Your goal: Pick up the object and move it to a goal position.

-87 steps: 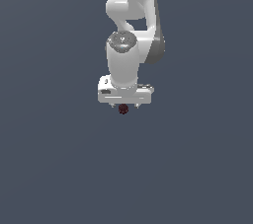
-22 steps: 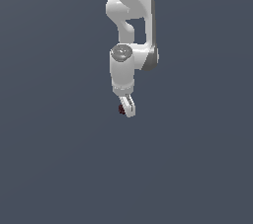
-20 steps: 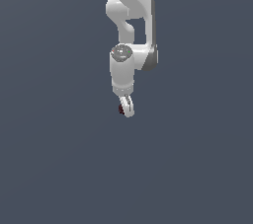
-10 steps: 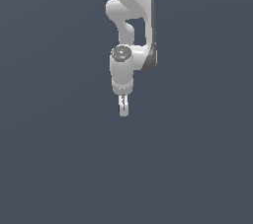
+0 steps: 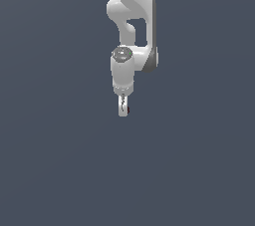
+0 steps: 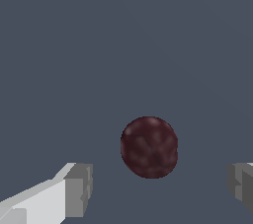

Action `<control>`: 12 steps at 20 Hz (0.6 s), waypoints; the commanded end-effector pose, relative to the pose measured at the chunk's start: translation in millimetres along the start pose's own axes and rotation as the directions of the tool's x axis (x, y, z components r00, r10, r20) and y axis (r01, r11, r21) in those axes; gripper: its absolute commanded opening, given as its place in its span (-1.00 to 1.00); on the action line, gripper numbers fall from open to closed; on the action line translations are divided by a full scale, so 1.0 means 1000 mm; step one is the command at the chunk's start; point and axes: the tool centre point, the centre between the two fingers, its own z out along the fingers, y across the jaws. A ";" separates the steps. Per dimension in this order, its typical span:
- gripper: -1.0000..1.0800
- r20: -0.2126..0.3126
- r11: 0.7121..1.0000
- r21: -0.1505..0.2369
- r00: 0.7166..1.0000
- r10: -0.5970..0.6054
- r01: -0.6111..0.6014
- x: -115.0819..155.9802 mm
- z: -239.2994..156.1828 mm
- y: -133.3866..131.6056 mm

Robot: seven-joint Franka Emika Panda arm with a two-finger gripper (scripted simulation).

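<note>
The object (image 6: 149, 147) is a small dark red, bumpy ball. In the wrist view it lies between my two grey fingertips (image 6: 76, 191), with a clear gap on each side. My gripper (image 6: 159, 188) is open and touches nothing. In the exterior view the white gripper (image 5: 123, 110) points straight down and is seen edge-on. Only a thin dark red sliver of the object (image 5: 128, 111) shows beside its tip.
The white arm (image 5: 134, 26) comes down from the top of the exterior view. Around it there is only a plain dark grey-blue surface (image 5: 60, 160).
The hand turned from broadside to edge-on, and over the last second its fingers went from slightly tilted to straight down. The object stayed by the fingertips.
</note>
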 end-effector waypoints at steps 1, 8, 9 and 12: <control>0.92 0.000 1.000 0.000 1.000 0.000 0.000 0.000 0.000 0.000; 0.92 0.000 1.000 0.000 1.000 0.003 -0.003 0.000 0.018 0.001; 0.92 0.000 1.000 0.000 1.000 0.003 -0.003 0.000 0.023 0.001; 0.92 0.000 1.000 0.000 1.000 0.005 -0.005 0.000 0.037 0.001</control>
